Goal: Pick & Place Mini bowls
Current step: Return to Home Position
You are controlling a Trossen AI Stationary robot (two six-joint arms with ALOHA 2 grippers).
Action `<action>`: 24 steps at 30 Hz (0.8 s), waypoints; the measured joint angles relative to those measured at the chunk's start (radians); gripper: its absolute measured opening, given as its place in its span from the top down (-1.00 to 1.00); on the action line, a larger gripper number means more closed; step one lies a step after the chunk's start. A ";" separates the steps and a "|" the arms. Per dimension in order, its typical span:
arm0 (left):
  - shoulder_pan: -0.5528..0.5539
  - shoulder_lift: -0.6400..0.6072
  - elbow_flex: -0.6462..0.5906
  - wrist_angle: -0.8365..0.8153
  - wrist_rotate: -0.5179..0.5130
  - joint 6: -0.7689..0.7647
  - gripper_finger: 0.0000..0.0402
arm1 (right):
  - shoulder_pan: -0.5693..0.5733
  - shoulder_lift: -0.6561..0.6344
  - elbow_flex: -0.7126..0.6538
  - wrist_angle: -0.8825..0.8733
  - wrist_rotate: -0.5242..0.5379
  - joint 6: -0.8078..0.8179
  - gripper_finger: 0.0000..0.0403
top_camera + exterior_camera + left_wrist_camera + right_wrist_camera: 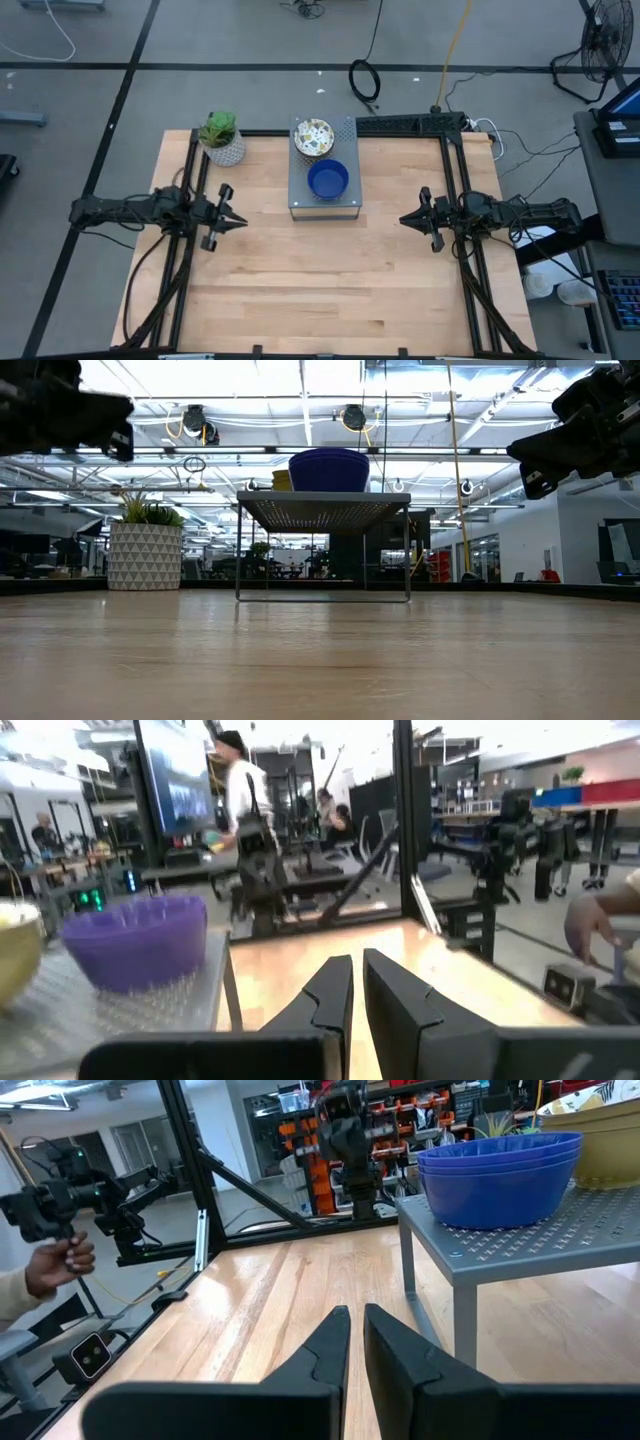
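A stack of blue mini bowls point(327, 180) and a stack of cream speckled mini bowls point(313, 137) stand on a grey perforated stand point(345, 205) at the table's far middle. The low view shows the blue bowls point(329, 468) on top of the stand. My left gripper point(238, 218) hovers left of the stand and my right gripper point(404, 218) right of it; each is shut, points inward and holds nothing. In the wrist views the blue bowls point(135, 940) point(500, 1165) and the cream bowls point(15, 945) point(600, 1140) sit on the stand ahead of the fingers.
A white patterned pot with a green plant point(222, 140) stands at the far left corner, left of the stand. Bare wooden table top point(320, 280) lies between the arms and toward the near edge. A person's hand point(50, 1265) shows beyond the table edge.
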 joint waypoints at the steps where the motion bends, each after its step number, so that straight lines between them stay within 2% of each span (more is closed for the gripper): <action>1: 0.000 0.000 -0.008 -0.011 0.000 0.000 0.82 | 0.000 0.000 0.000 0.000 0.000 0.000 0.90; 8: 0.000 0.003 -0.006 -0.047 0.000 -0.001 0.82 | 0.000 0.000 0.000 0.000 0.000 0.000 0.90; 15: 0.000 0.003 -0.006 -0.097 0.000 -0.098 0.82 | 0.000 0.000 0.000 0.000 0.000 0.000 0.90; 24: 0.000 0.003 -0.006 -0.102 0.000 -0.101 0.82 | 0.000 0.000 0.000 0.000 0.000 0.000 0.90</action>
